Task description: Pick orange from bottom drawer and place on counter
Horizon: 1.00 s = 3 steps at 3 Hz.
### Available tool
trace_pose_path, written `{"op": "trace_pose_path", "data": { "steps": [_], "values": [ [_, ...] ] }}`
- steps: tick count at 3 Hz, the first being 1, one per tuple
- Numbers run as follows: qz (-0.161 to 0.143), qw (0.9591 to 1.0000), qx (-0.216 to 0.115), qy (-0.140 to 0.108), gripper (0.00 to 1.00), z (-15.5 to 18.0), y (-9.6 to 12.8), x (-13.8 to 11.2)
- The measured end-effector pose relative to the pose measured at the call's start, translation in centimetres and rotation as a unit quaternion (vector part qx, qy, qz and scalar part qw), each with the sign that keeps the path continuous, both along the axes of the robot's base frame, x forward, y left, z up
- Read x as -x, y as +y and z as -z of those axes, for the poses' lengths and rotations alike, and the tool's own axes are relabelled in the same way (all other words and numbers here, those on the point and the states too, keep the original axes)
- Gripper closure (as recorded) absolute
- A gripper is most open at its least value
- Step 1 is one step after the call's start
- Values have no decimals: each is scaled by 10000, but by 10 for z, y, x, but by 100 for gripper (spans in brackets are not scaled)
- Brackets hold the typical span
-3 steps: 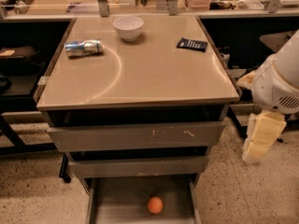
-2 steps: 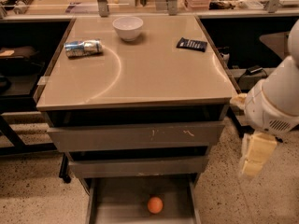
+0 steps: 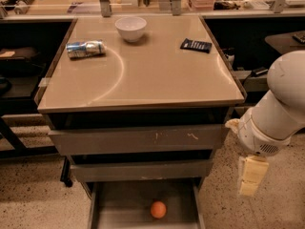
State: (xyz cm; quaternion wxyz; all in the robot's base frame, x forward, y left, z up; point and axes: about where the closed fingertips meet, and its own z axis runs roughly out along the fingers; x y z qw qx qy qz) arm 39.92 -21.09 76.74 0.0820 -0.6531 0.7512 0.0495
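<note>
The orange [image 3: 158, 209] lies on the flat grey floor of the open bottom drawer [image 3: 121, 209], near its middle. The beige counter [image 3: 143, 70] tops the grey drawer cabinet. My white arm comes in from the right, and my gripper [image 3: 250, 176] hangs beside the cabinet's right side, level with the middle drawer front. It is to the right of the orange and above it, well apart from it. It holds nothing that I can see.
On the counter are a white bowl [image 3: 130, 28] at the back, a crushed can [image 3: 86, 48] lying at the left, and a dark packet [image 3: 196, 45] at the right. The scratched top drawer front [image 3: 138, 140] and middle drawer front [image 3: 140, 170] are closed. Speckled floor lies around the cabinet.
My arm and gripper have moved down and left, closer to the cabinet's right side. The orange and the counter items have not moved.
</note>
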Motion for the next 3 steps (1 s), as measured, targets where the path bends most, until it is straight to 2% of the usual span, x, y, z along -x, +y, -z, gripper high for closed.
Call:
{"op": "trace_pose_path", "data": {
  "steps": [1, 2, 3],
  "values": [
    [-64, 9990, -280, 354, 0, 40, 8, 6],
    [-133, 9958, -579, 701, 0, 106, 15, 20],
    [-372, 9915, -935, 819, 0, 182, 28, 34]
  ]
}}
